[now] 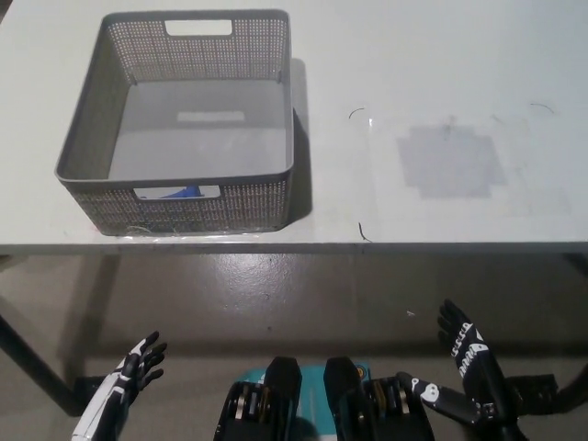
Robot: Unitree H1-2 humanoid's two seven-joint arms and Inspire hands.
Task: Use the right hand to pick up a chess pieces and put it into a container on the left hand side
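Chess pieces do not show anywhere in the head view; the grey plastic mesh basket with cut-out handles (96, 138) sits on the left part of a pale white tabletop (441, 55), its floor bare apart from a faint light patch. A scrap of blue and white shows through the handle opening in the basket's near wall. The basket stands close to the table's front edge, its right side casting a narrow shadow onto the surface. To the right, well apart from the basket, a darker grey square patch (450, 162) marks the tabletop, with a few thin dark curved marks near it and at the front edge. Below the table edge lies a brownish concrete floor (276, 285). The robot's black right hand (464, 367) is at the lower right, at about table-top height, fingers spread and holding nothing. The white left hand (124, 390) rests at the lower left, its dark-tipped fingers apart and empty. Neither hand touches the table or the basket.
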